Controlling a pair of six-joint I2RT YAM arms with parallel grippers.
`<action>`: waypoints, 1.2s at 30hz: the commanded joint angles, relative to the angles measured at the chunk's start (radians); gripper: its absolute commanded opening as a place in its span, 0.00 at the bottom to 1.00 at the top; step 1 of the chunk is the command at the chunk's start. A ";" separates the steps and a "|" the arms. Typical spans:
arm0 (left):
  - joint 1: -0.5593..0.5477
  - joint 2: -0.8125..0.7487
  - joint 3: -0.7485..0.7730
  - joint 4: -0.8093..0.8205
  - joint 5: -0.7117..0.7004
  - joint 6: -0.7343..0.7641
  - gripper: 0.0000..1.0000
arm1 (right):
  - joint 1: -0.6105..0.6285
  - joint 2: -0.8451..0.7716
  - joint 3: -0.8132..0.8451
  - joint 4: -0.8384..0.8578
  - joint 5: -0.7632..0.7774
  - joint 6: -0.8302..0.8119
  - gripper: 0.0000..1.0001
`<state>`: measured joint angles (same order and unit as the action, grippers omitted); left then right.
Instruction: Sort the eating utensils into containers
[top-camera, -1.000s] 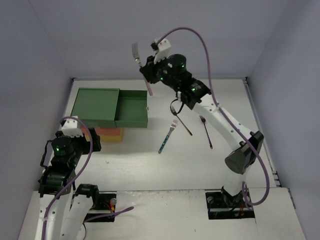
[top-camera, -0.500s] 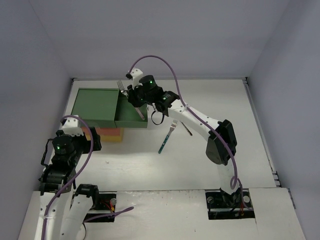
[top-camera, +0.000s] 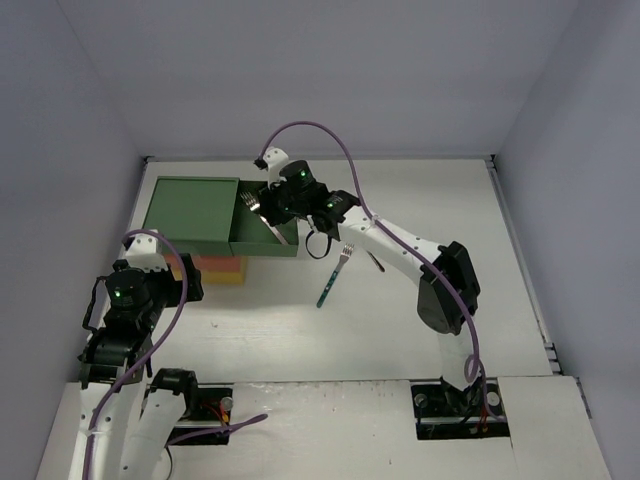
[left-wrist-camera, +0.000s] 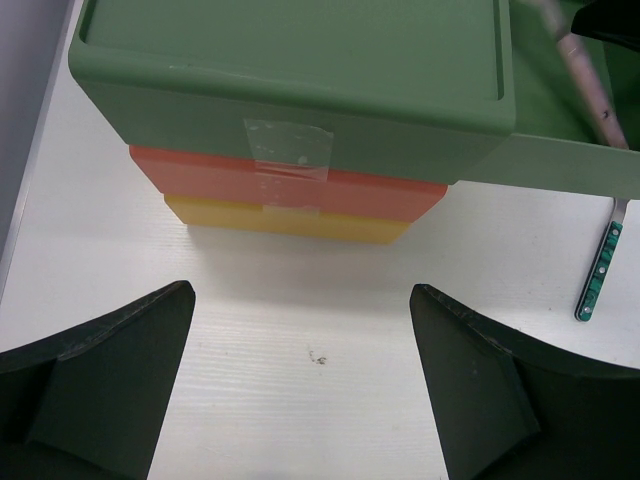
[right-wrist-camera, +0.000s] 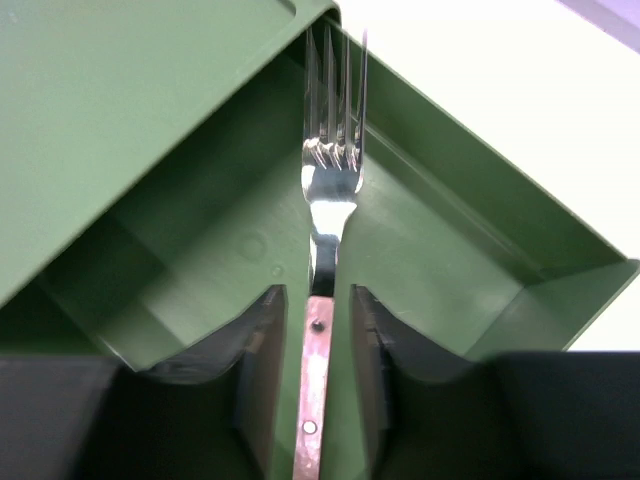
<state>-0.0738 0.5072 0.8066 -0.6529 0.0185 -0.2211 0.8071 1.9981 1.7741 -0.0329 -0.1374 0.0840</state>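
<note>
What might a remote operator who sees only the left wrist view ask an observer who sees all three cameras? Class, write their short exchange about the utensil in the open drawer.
Operator: A pinkish handle shows in the open green drawer. What is it?
Observer: It belongs to a fork. The right wrist view shows its tines pointing toward the drawer's corner.
Operator: Is the right arm gripping it?
Observer: The right gripper straddles the handle with its jaws parted, and a gap shows on each side.
</note>
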 joint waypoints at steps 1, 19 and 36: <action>-0.006 0.020 0.008 0.065 -0.002 -0.009 0.87 | 0.012 -0.102 0.017 0.067 0.025 -0.011 0.37; -0.006 0.026 0.006 0.064 0.003 -0.010 0.87 | -0.244 -0.477 -0.424 0.055 0.259 0.033 0.52; -0.009 0.039 0.006 0.065 0.009 -0.009 0.87 | -0.416 -0.324 -0.658 0.002 0.020 -0.028 0.47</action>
<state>-0.0776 0.5212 0.8059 -0.6525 0.0216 -0.2211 0.3960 1.6266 1.1011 -0.0441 -0.0662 0.0772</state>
